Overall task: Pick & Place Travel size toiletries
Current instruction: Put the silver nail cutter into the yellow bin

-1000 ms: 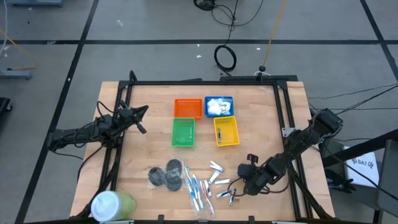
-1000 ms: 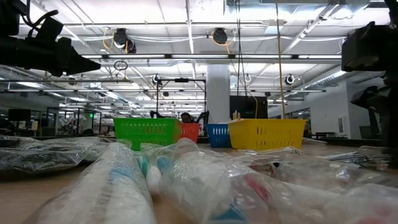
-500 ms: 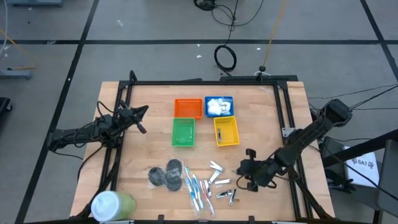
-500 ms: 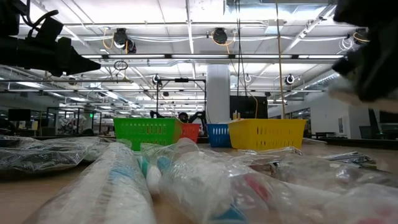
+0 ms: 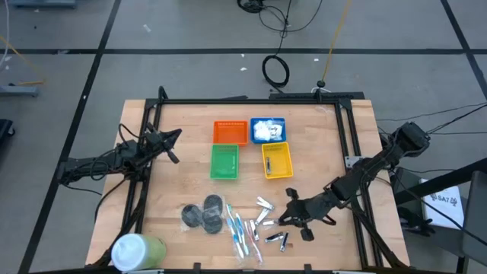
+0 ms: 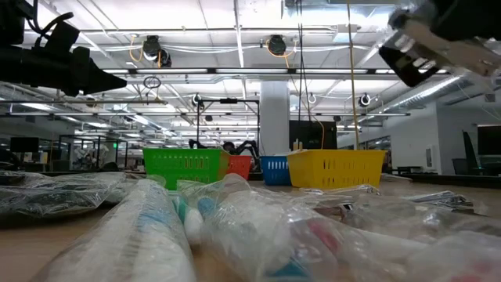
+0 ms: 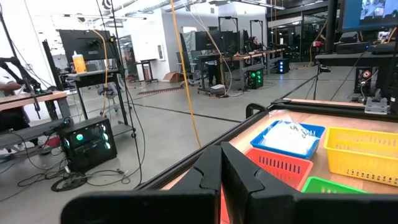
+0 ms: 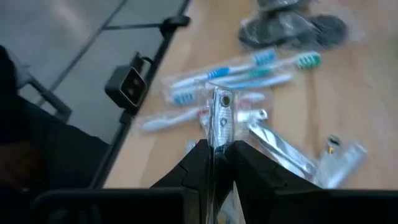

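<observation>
Silver metal catches the eye first: the right gripper (image 8: 214, 149) is pinching one small clipper in its clear wrapper (image 8: 219, 118), lifted off the wooden table (image 5: 175, 194). From above, that right gripper (image 5: 293, 217) hangs just beyond the loose clippers (image 5: 270, 221), on the side away from the toothbrushes (image 5: 240, 232).

Taking the yellow basket (image 5: 277, 160) as the mark, the remaining clippers lie toward the table's front edge from it, the blue-pink-white toothbrushes just beside them, and the dark grey discs (image 5: 204, 213) further along, below the green basket (image 5: 224, 161). The white packets (image 5: 266, 130) sit in the blue basket (image 5: 283, 122) directly behind the yellow one, with the orange basket (image 5: 230, 132) next to it.

The left gripper (image 5: 171, 141), fingers pressed together, waits well apart from the yellow basket, past the green one at the table's side. A white-and-green tub (image 5: 137, 250) stands at the front corner.
</observation>
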`<state>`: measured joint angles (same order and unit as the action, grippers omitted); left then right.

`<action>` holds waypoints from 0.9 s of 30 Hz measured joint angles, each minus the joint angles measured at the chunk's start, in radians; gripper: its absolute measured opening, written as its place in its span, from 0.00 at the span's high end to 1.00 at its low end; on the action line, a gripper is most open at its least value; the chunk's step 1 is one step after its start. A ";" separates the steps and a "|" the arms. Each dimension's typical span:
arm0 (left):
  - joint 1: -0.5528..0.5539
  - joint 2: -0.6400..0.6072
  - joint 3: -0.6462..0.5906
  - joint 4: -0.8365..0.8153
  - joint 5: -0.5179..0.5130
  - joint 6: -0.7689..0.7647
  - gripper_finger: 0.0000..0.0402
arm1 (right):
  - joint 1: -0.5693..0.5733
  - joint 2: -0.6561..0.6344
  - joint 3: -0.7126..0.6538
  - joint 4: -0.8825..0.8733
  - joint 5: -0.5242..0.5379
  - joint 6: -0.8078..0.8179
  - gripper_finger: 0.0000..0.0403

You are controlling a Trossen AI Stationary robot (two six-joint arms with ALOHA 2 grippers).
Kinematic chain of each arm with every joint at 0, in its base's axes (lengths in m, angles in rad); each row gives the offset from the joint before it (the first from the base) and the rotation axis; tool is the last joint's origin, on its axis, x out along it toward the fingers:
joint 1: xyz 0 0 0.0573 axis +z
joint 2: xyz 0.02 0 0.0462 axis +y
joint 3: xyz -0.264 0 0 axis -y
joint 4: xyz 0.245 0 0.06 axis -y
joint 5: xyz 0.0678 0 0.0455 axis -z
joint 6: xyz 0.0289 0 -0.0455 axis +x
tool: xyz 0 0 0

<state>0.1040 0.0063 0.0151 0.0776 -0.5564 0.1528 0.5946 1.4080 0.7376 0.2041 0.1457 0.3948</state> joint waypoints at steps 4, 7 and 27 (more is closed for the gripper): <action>0.000 0.000 0.000 0.000 0.000 0.000 1.00 | -0.042 0.004 0.000 0.032 -0.020 -0.054 0.88; 0.000 0.000 0.000 0.000 0.000 0.000 1.00 | -0.083 0.004 0.000 0.030 -0.019 -0.070 0.88; 0.000 0.000 0.000 0.001 0.000 0.000 1.00 | -0.459 0.003 0.002 -0.162 0.236 -0.003 0.88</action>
<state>0.1040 0.0063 0.0151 0.0784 -0.5564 0.1528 0.1361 1.4109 0.7391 0.0425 0.3817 0.3916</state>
